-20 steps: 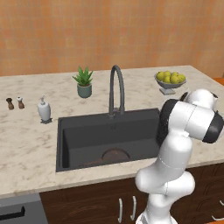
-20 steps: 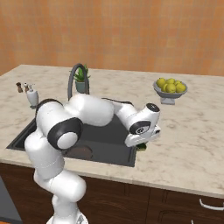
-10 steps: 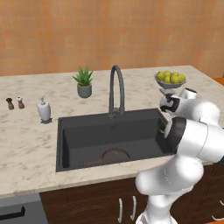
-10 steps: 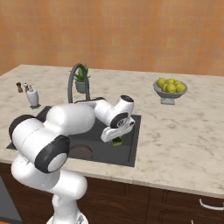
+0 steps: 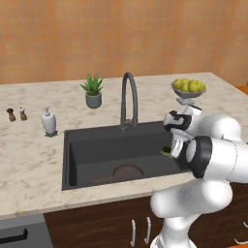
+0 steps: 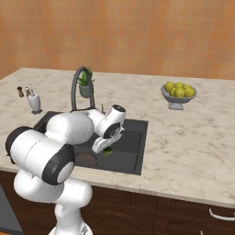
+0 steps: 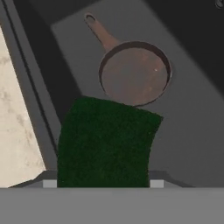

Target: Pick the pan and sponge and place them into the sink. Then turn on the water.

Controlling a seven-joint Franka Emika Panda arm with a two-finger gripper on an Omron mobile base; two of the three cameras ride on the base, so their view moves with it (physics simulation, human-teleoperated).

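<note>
Showing pan (image 7: pixel 133 72) under held sponge (image 7: pixel 105 142): hand view

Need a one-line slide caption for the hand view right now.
Gripper holds the dark green sponge above the sink, where the pan already lies.

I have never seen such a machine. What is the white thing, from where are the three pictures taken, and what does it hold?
The white thing is a robot arm in a simulated kitchen. Two pictures come from cameras behind it, on its left and right. The third comes from a camera on its hand, looking down along the tool.

The tool is shut on the sponge, a dark green block, above the sink. The pan already lies in the sink, below the sponge. The faucet gives no water yet.

On the counter stand a plant, a fruit bowl, a soap bottle and two shakers.
</note>
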